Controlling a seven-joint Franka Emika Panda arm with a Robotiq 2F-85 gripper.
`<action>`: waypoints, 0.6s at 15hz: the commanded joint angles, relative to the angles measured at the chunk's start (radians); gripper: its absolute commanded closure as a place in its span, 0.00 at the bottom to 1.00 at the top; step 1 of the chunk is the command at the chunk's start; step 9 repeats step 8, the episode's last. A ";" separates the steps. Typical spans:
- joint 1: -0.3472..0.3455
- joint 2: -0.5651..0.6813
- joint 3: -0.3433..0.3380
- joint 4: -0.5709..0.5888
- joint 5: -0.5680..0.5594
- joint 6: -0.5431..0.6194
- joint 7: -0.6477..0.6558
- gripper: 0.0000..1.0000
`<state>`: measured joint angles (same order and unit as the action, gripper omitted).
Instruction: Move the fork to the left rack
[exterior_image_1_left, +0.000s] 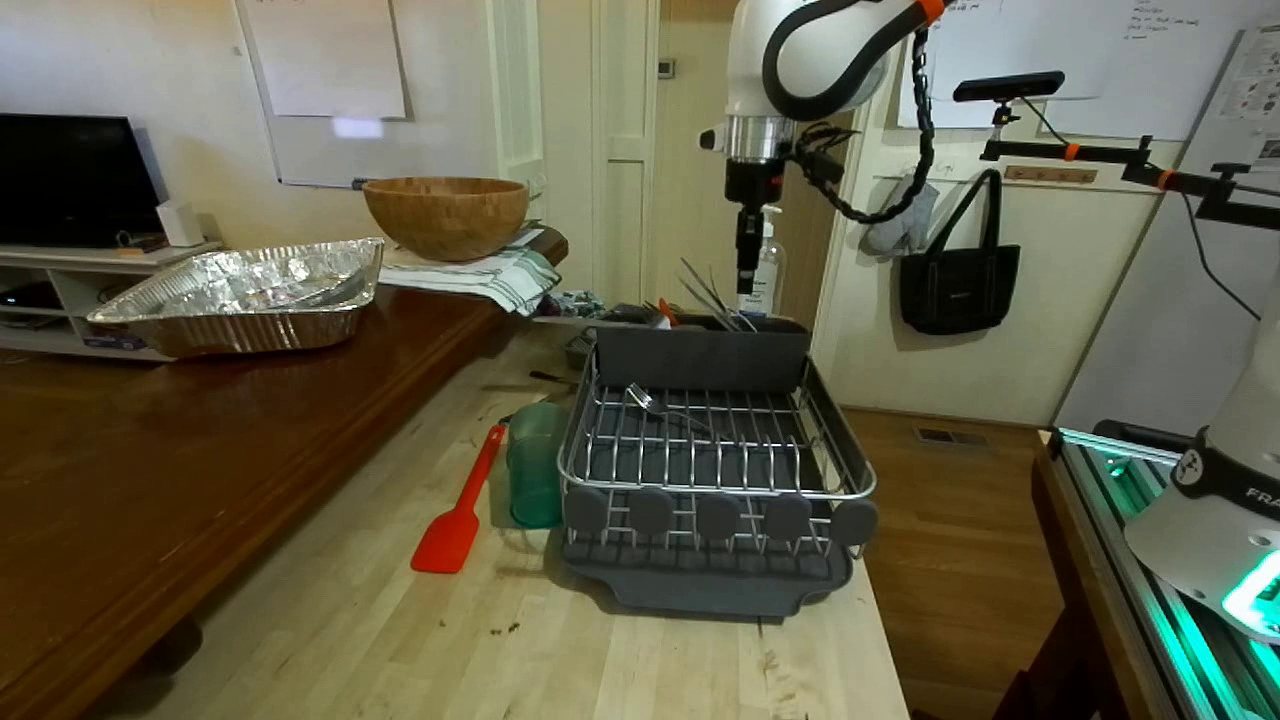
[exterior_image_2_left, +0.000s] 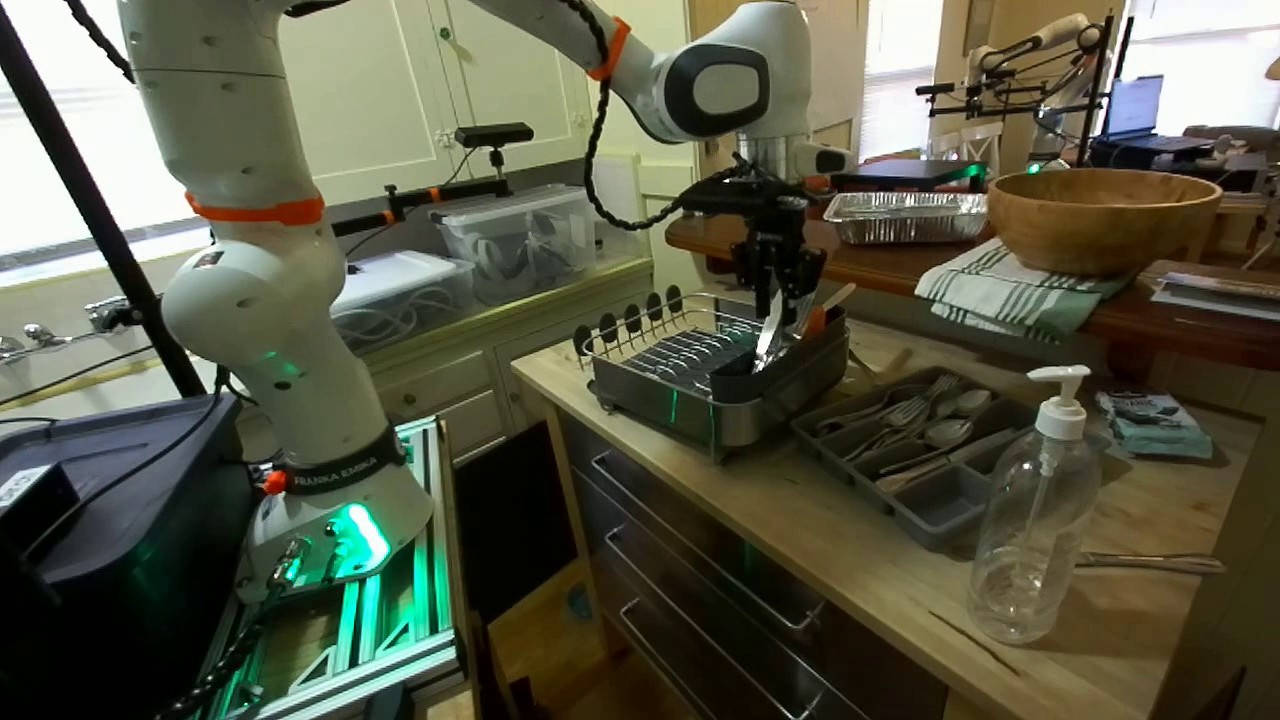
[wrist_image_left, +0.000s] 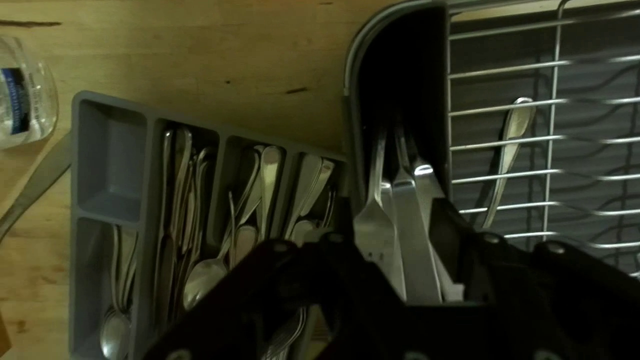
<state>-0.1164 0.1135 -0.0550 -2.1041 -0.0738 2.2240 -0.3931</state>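
A small metal fork (exterior_image_1_left: 652, 405) lies across the wires of the dish rack (exterior_image_1_left: 700, 592). In the wrist view its handle (wrist_image_left: 511, 137) shows on the rack, while its lower end is hidden behind my gripper. The grey cutlery caddy (exterior_image_1_left: 700, 358) stands at one end of the rack (exterior_image_2_left: 655, 405). It holds several upright utensils, among them a knife (wrist_image_left: 415, 235) and a wide-headed piece that looks like a fork (wrist_image_left: 372, 225). My gripper (wrist_image_left: 395, 215) is open above the caddy, its fingers on either side of these utensils. Whether it touches them I cannot tell.
A grey cutlery tray (exterior_image_2_left: 945, 510), full of forks and spoons, sits beside the rack. A soap bottle (exterior_image_2_left: 1035, 540) stands beyond it. A red spatula (exterior_image_1_left: 450, 540) and a green cup (exterior_image_1_left: 535, 465) lie along the rack's side. The higher wooden table (exterior_image_1_left: 250, 430) borders the counter.
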 joint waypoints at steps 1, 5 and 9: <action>0.017 -0.113 -0.012 -0.067 -0.120 0.086 0.074 0.23; 0.008 -0.187 -0.017 -0.057 -0.198 0.066 0.244 0.00; 0.007 -0.170 -0.022 -0.020 -0.191 0.057 0.257 0.00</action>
